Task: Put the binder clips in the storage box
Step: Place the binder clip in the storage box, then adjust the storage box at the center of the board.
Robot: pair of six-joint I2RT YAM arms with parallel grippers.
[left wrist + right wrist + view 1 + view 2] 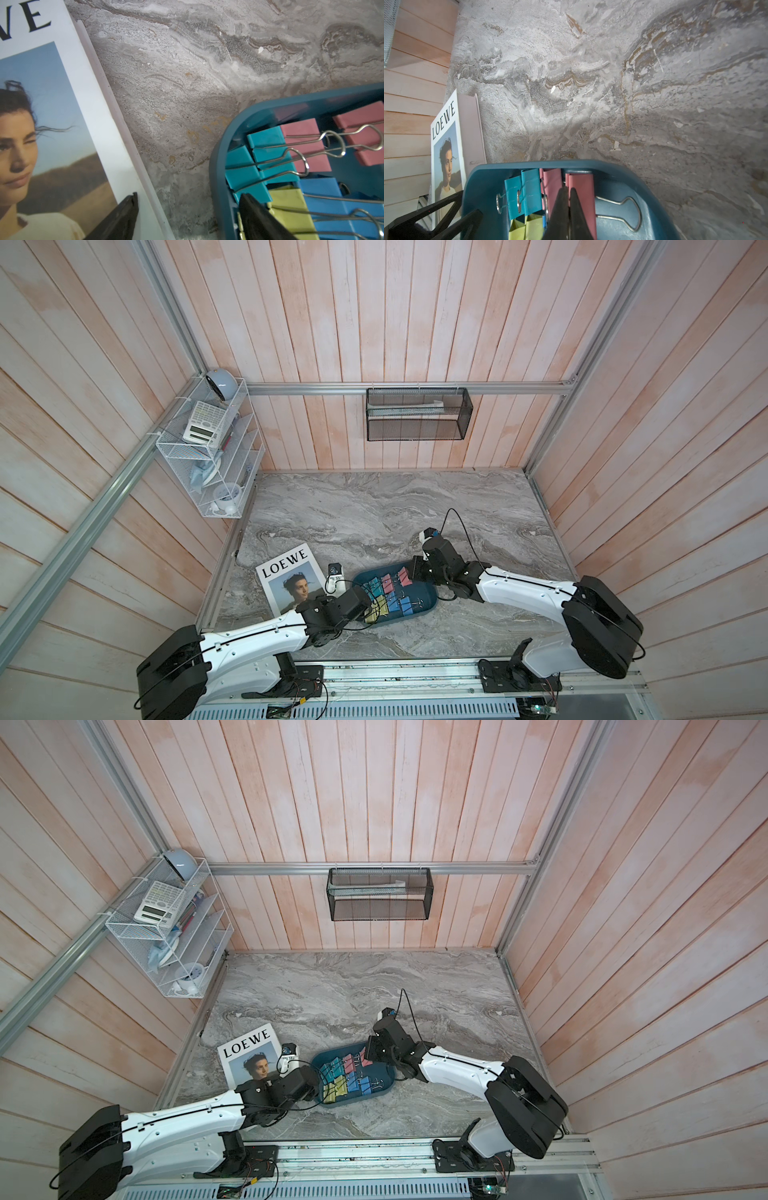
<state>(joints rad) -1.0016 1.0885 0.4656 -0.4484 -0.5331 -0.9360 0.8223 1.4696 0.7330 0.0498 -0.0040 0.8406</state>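
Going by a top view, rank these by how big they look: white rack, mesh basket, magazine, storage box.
1. White rack, largest.
2. Mesh basket.
3. Magazine and storage box: about alike, both partly hidden.
Rack and basket hang higher, nearer the camera, so their true sizes are unsure.

We read only one word: LOEWE, in black capitals across the white top band of the magazine (291, 585) (249, 1058) cover, above a portrait photograph. In both top views the magazine lay flat near the worktop's left edge, toward its front-left corner. The right wrist view showed the magazine (448, 158) with the whole word, the left wrist view only the last letters, VE. The calculator (202, 423) in the white wire rack (183, 452) bore key markings too small for us to read.
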